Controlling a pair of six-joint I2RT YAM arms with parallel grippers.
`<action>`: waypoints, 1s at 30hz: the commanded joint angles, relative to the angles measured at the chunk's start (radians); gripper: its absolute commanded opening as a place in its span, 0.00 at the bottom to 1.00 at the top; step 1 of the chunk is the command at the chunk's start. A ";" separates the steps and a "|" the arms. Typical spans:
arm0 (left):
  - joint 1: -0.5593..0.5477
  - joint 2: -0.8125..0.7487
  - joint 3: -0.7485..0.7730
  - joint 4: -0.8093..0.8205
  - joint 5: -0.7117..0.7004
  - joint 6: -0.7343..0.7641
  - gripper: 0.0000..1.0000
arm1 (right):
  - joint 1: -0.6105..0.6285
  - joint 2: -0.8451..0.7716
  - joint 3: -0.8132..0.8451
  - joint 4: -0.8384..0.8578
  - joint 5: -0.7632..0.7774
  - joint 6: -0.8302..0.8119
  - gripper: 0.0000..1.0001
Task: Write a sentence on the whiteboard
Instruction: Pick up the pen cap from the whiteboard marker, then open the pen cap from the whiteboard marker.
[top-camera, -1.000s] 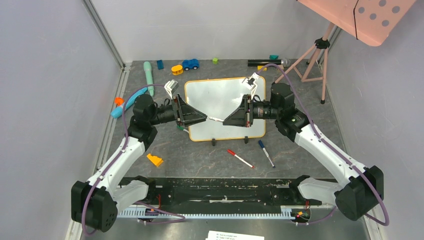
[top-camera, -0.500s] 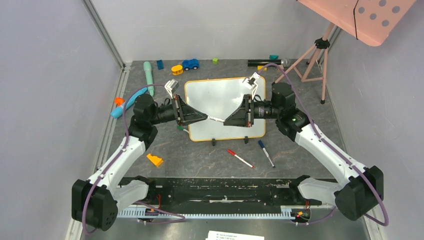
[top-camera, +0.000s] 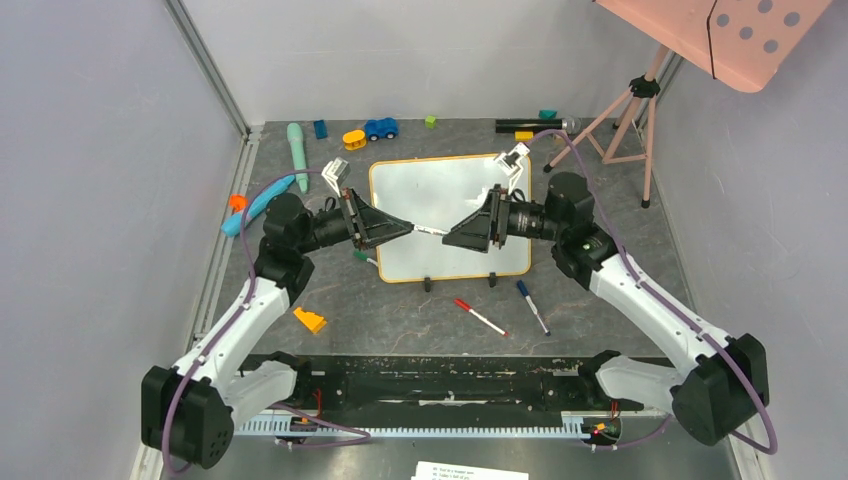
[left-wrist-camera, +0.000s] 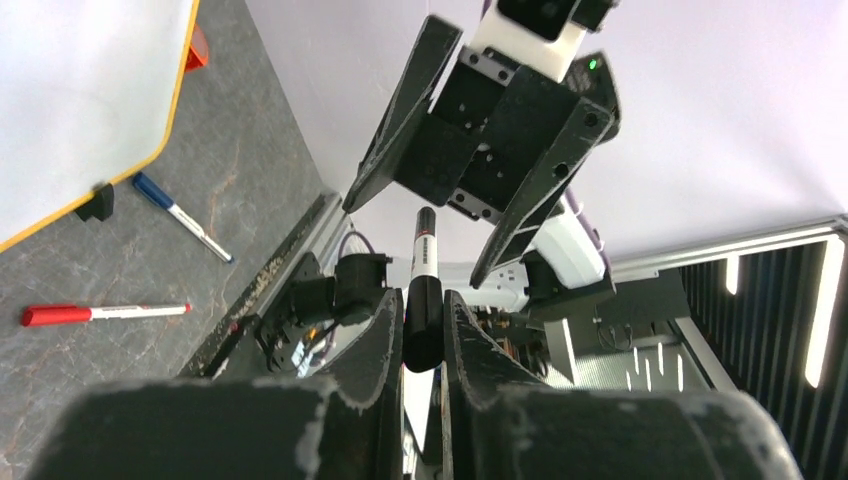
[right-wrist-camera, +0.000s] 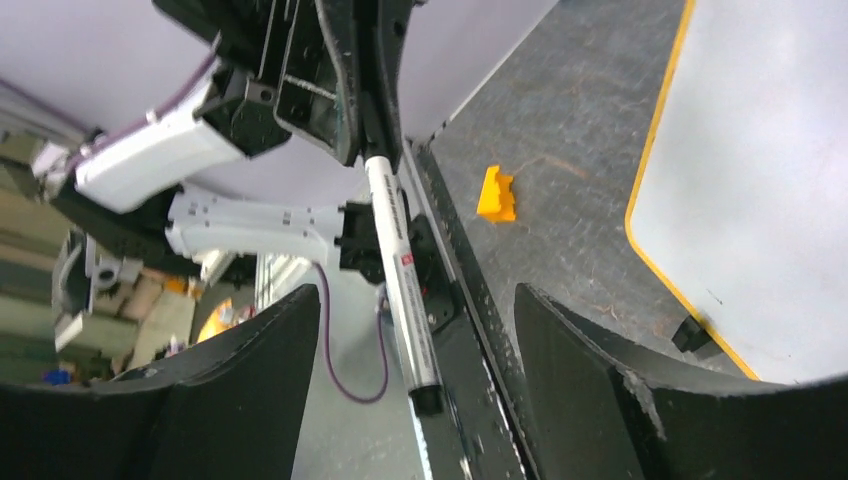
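The whiteboard (top-camera: 450, 190), white with a thin orange frame, lies flat on the table. Its corner shows in the left wrist view (left-wrist-camera: 80, 90) and the right wrist view (right-wrist-camera: 760, 180). The sentence is not in view; the board's face looks plain white. Above the board's near left part, my left gripper (top-camera: 408, 229) is shut on the black end of a white marker (top-camera: 430, 231). The left wrist view shows the fingers (left-wrist-camera: 385, 335) pinching the marker (left-wrist-camera: 424, 290). My right gripper (top-camera: 447, 236) faces it, open. Its fingers (right-wrist-camera: 255, 380) stand wide on both sides of the marker (right-wrist-camera: 400, 260) without touching it.
A red marker (top-camera: 480, 317) and a blue marker (top-camera: 533, 306) lie on the table in front of the board. An orange block (top-camera: 310, 320) lies front left. Small toys, among them a blue car (top-camera: 381, 128), line the back, and a pink tripod (top-camera: 630, 120) stands back right.
My right gripper has opened and let go of the marker, drawing back a little. My left gripper has closed on the marker, and both wrists have shifted slightly toward the back.
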 joint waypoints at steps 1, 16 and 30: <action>-0.012 -0.061 -0.045 0.142 -0.141 -0.108 0.02 | -0.001 -0.099 -0.168 0.425 0.212 0.348 0.76; -0.095 0.039 -0.001 0.195 -0.176 -0.134 0.02 | 0.022 0.020 -0.148 0.602 0.185 0.530 0.51; -0.102 0.102 0.056 0.151 -0.085 -0.099 0.02 | 0.032 0.072 -0.138 0.616 0.064 0.565 0.44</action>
